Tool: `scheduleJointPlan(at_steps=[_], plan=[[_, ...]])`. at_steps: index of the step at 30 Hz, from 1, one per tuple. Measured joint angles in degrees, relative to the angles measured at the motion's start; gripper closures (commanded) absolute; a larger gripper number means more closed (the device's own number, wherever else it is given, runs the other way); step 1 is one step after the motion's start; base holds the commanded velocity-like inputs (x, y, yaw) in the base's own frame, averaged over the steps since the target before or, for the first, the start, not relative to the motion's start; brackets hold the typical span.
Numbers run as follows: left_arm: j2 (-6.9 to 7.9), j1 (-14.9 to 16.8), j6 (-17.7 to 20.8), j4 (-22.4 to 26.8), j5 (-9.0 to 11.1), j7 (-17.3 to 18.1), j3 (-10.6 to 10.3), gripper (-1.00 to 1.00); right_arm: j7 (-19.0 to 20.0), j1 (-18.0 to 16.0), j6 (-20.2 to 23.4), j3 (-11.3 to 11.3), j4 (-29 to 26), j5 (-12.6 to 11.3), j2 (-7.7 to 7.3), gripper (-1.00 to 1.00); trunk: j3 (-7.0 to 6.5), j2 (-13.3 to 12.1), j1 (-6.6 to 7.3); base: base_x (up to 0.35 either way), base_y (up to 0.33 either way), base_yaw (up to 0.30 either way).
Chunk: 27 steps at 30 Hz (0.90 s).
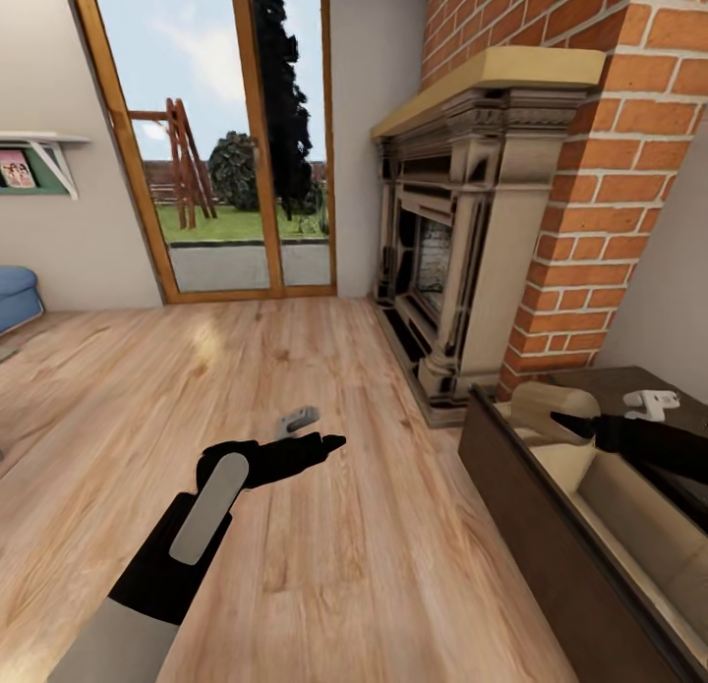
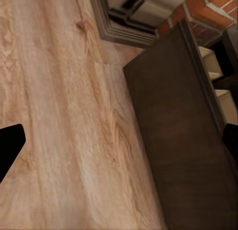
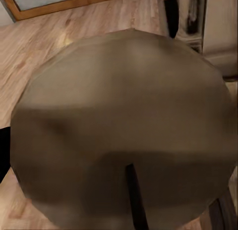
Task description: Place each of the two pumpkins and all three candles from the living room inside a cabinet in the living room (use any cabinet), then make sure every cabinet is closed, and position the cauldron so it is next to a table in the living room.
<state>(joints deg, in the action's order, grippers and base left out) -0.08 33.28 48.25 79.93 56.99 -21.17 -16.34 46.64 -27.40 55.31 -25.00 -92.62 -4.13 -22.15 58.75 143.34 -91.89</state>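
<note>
**Candle held over the open cabinet drawer**

My right gripper reaches in from the right of the scene, its jaws closed on a beige candle that hangs over the pale interior of the open top drawer of the dark-brown cabinet, at the drawer's far end. In the right wrist view the candle sits right up against the lens, flat top and dark wick toward me. My left gripper hovers over the wooden floor, left of the cabinet and well apart from it; its dark fingertips stand wide apart at the edges of the left wrist view, holding nothing. Beyond the cabinet stands the carved fireplace against a brick chimney, with a glass patio door on the far wall.
</note>
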Motion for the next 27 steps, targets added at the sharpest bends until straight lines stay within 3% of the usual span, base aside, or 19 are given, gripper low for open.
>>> scheduleJointPlan(at_steps=[5, 8, 16, 27], plan=[[0.39, -1.09, -1.09, -2.57, -0.07, -0.14, 0.31, -1.00, -0.01, 0.04, 1.43, -0.05, 0.00, 0.01, -0.06, 1.00, -0.12, 0.00, -0.02, 0.179, 0.052, -0.272], [0.73, -2.87, -3.96, -4.75, -0.12, -0.34, 0.68, -1.00, -0.10, 0.06, 4.09, -0.12, -0.01, 0.04, -0.17, 1.00, -0.19, 0.00, -0.03, 0.051, 0.015, -0.272], [1.22, -7.75, -9.52, -6.63, -0.06, -0.63, 0.93, -1.00, -0.24, 1.11, 4.16, -1.13, 0.00, 0.08, -0.52, 1.00, -0.23, 0.00, -0.04, 0.007, 0.002, -0.273], [1.96, -8.15, -12.97, -11.40, -0.02, -0.16, 3.08, -1.00, -0.55, 3.12, 3.30, -0.95, -0.01, 0.14, -0.07, 1.00, -0.24, 0.00, -0.04, 0.001, 0.001, -0.276]])
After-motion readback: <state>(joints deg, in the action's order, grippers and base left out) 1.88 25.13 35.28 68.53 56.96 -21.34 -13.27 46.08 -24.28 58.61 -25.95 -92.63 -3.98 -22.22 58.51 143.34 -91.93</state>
